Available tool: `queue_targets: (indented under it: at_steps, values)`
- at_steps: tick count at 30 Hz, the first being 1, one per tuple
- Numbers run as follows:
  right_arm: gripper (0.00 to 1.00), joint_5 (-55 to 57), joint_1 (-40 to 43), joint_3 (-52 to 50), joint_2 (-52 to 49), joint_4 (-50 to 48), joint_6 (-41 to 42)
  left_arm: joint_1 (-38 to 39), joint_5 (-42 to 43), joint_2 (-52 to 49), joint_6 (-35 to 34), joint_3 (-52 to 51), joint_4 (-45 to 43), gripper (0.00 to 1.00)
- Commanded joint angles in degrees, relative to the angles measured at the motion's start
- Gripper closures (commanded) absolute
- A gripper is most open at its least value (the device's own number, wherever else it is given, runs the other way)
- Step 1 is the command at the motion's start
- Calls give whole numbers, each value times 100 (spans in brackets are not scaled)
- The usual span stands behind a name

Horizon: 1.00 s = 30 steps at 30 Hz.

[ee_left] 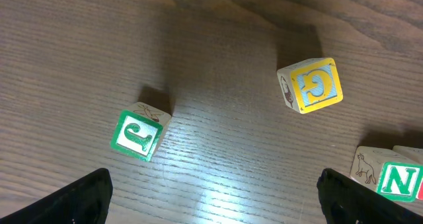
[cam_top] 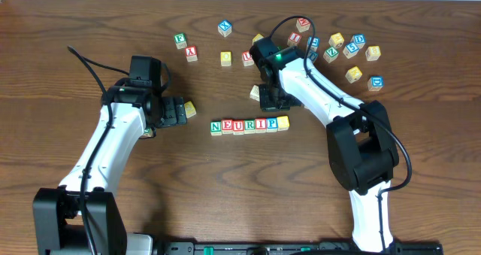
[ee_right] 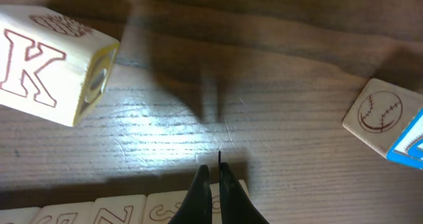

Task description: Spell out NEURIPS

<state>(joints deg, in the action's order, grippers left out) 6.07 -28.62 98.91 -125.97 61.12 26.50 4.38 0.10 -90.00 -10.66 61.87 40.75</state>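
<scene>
Bench: dark wooden bench (cam_top: 90,29) carrying every cube, with both white arms over it.
Left fingers: left fingers (cam_top: 183,110) spread wide apart, nothing between them.
Ahead of left fingers: green-faced wooden cube lettered J (ee_left: 135,135) lies just beyond one tip. A yellow-framed wooden cube lettered G (ee_left: 314,85) lies farther out beyond the other tip. Both are clear of the fingers.
Right fingers: right fingers (ee_right: 215,184) pressed together, gripping nothing.
Word: row of seven small wooden alphabet cubes (cam_top: 249,125) lies touching side to side, just beside the right fingers' tips. It reads N, E, U, R, I, P; the seventh, yellow-faced cube's letter cannot be read.
Row's start: green-faced cube lettered N (ee_left: 400,182) sits just outside one left fingertip.
Either side of right fingers: pale wooden cube lettered K in red (ee_right: 46,62) one way, blue-edged wooden cube with a baseball drawing (ee_right: 380,118) the other, both apart from the tips.
Behind right fingers: cluster of loose wooden letter cubes (cam_top: 350,50), well apart from the row.
</scene>
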Motion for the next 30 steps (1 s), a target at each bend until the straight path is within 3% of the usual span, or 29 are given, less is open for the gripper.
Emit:
queue_targets:
  at_steps: [1, 30]
  values:
    - [99, 96, 20, 39, -31, 101, -39, -13, 13, 63, -13, 109, 35, 2]
    - [99, 83, 13, 39, -31, 492, 90, -13, 13, 63, -13, 109, 35, 2]
